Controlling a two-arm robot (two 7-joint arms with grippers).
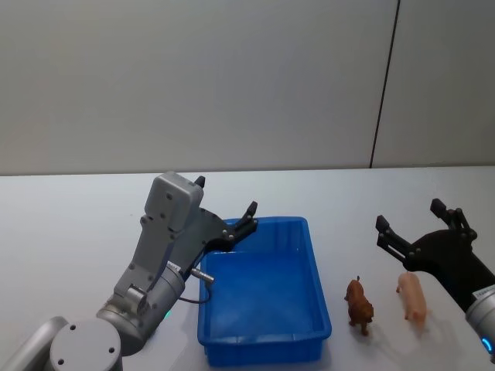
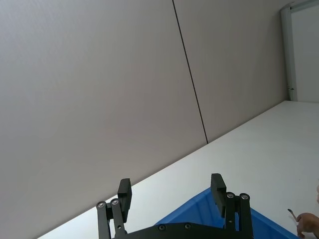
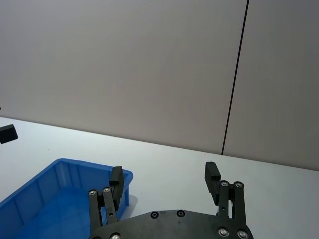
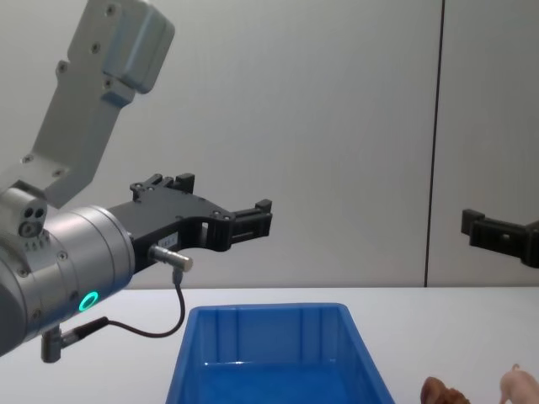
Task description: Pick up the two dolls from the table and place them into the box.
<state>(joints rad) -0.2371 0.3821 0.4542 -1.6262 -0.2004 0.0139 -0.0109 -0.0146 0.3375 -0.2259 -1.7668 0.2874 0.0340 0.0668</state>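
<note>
The blue box (image 1: 263, 222) stands empty on the white table (image 1: 77, 224), in front of me. To its right stand the two dolls, both upright: a shaggy brown one (image 1: 360, 303) nearer the box and a pale pink pig-like one (image 1: 412, 296) beyond it. My left gripper (image 1: 226, 197) hovers open above the box's far left corner, holding nothing. My right gripper (image 1: 410, 215) hangs open in the air just behind the dolls, also holding nothing. In the chest view the box (image 4: 269, 310) sits low at centre, with the brown doll (image 4: 442, 391) and the pink doll (image 4: 520, 387) at the bottom right.
A grey wall with a dark vertical seam (image 1: 384, 85) rises behind the table. A thin cable (image 4: 173, 316) loops under the left wrist. Bare tabletop stretches left of the box and behind it.
</note>
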